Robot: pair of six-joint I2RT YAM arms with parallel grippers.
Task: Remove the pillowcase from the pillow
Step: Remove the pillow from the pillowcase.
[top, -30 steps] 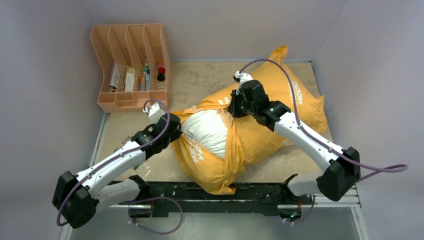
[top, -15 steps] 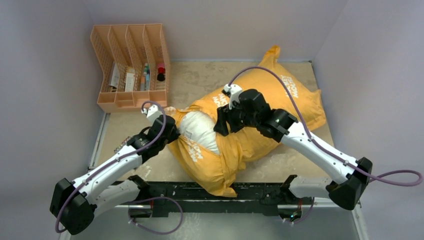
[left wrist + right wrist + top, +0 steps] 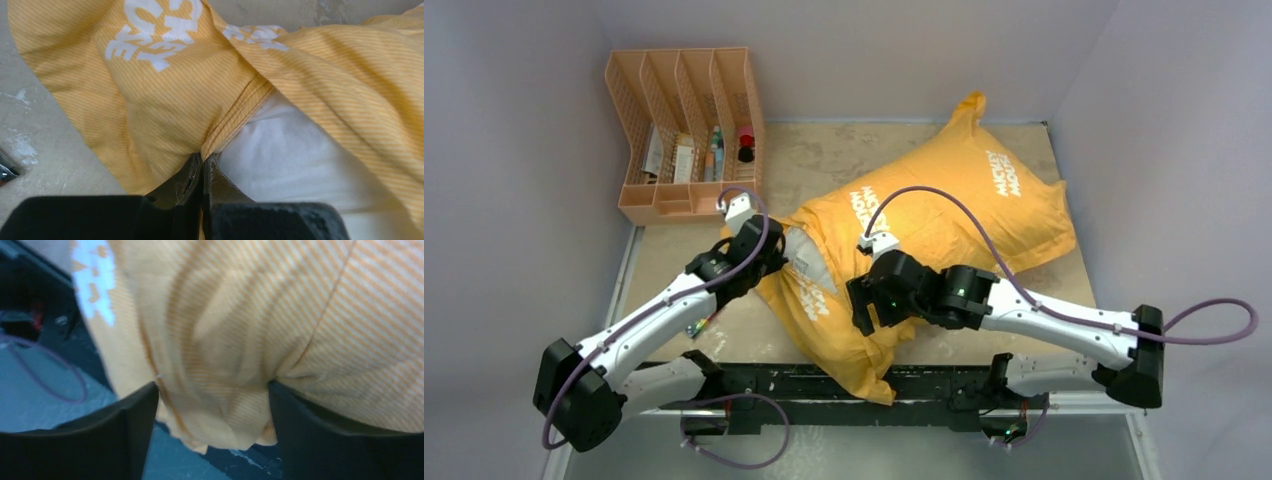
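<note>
I've got the left pincer [image 3: 202, 165] clamped on the hem of the orange-yellow striped fabric pillowcase [image 3: 944, 215] to anchor its opening beside the plump white pillow [image 3: 295, 155] on the bench [image 3: 674, 255], while the right pincer [image 3: 210, 405], spread apart, straddles bunched cloth lower down.

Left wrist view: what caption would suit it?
Left gripper pinching the orange pillowcase hem beside the exposed white pillow.

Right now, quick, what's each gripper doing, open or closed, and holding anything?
Left gripper: closed, pinching the hem of the pillowcase beside the white pillow.
Right gripper: open, pillowcase fabric bunched between its fingers.
</note>
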